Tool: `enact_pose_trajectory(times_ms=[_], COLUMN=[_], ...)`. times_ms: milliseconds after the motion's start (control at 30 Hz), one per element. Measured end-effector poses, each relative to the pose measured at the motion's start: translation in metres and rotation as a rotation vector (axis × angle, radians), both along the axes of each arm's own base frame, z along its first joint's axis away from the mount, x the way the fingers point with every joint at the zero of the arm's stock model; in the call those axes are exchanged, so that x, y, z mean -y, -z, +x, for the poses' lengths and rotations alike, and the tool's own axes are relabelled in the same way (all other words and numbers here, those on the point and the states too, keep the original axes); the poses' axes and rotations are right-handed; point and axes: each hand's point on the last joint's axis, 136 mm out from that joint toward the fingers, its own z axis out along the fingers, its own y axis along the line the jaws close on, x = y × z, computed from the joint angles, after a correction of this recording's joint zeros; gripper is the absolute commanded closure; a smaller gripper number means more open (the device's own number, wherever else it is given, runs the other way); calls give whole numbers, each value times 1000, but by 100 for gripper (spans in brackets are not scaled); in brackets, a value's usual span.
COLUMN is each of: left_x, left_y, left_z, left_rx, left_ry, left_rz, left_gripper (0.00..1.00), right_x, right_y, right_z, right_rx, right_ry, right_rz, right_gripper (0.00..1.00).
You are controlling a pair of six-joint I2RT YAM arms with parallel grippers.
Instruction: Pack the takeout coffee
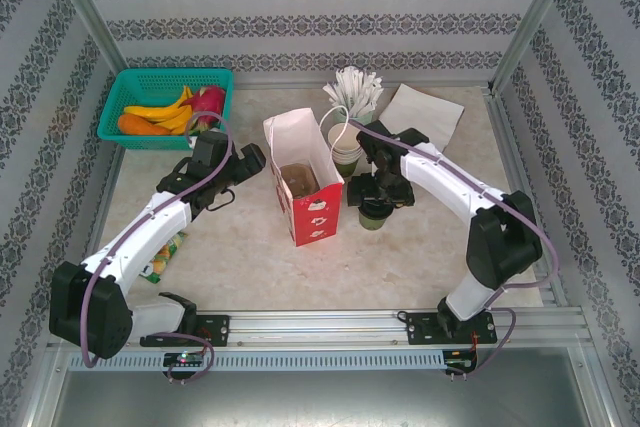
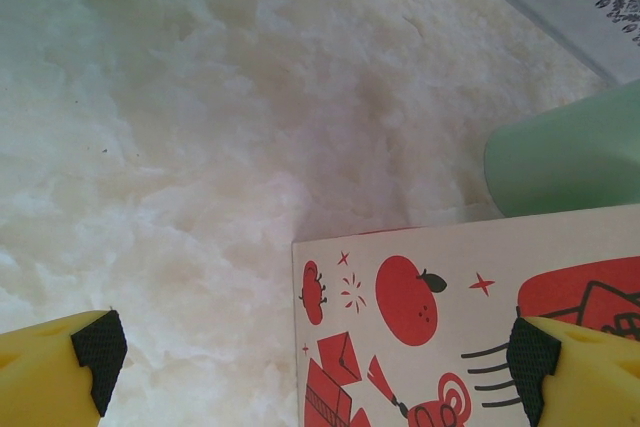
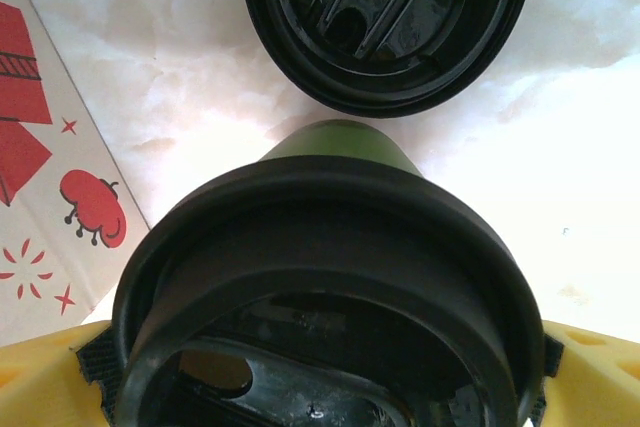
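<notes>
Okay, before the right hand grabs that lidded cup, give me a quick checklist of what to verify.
1. Lid seated on cup: ok.
2. Right hand open, straddling the lid: ok.
3. Its contact with the lid: cannot tell.
4. Bag upright, mouth open: ok.
5. Tray inside bag: ok.
6. Left hand open beside bag, holding nothing: ok.
</notes>
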Motion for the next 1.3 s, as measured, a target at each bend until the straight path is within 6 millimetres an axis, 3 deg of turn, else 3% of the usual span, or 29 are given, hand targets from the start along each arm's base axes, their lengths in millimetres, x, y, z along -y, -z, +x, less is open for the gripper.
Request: enact_pose_trajectory(times_ms=[933, 1300], left_x=[0, 0], left_y=[3, 3], left_z=[-1, -1], left_rx=[-7, -8], left_ry=[0, 0], left_rz=[1, -3], left_gripper=[1, 1], right_x=[-2, -3], right_y=[11, 18], right_z=[-1, -1], right_rx=[-69, -63], right_ry=[-13, -13], right_rz=[-61, -51], right_gripper=[8, 5])
